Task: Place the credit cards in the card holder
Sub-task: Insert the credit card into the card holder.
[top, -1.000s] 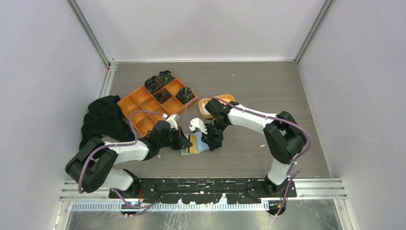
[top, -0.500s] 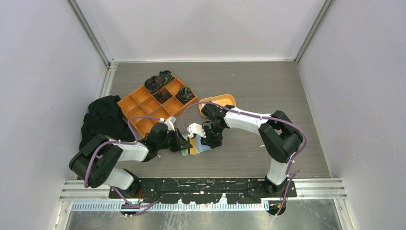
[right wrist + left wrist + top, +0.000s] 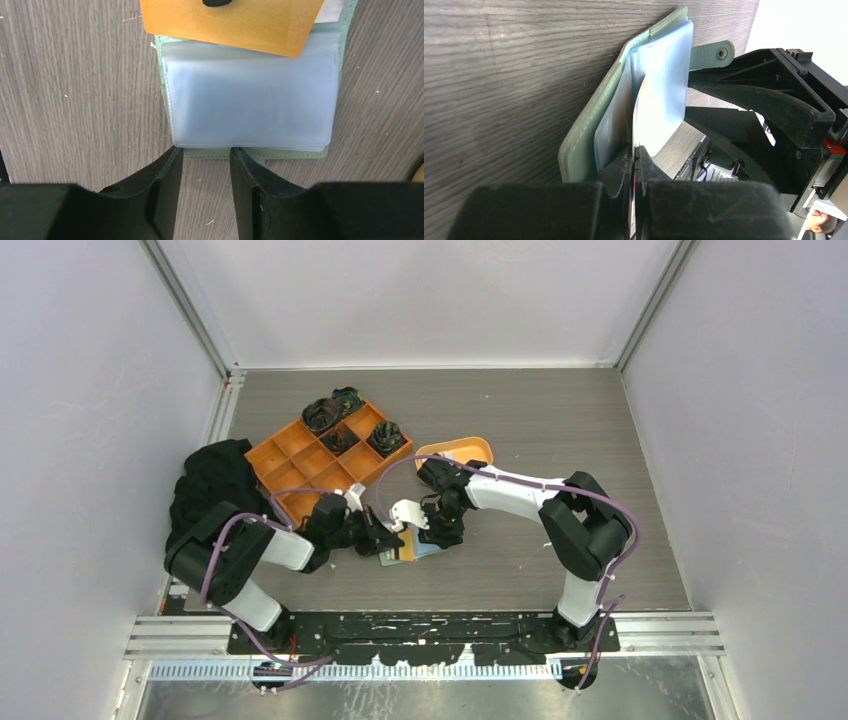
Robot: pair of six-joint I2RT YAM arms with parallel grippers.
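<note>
The sage-green card holder lies open on the table between both arms, its bluish pockets facing up. My left gripper is shut on a thin credit card seen edge-on, whose far end sits among the holder's pockets. In the right wrist view this card looks orange and lies across the holder's middle. My right gripper is open, its fingertips at the holder's near green edge, with only table between them.
An orange compartment tray with dark items in its far cells stands behind the left arm. An oval orange dish lies behind the right gripper. A black cloth is heaped at the left.
The right gripper has moved left and closer to the holder's edge, and its jaws have narrowed somewhat. The left gripper has pushed slightly right with the card.
</note>
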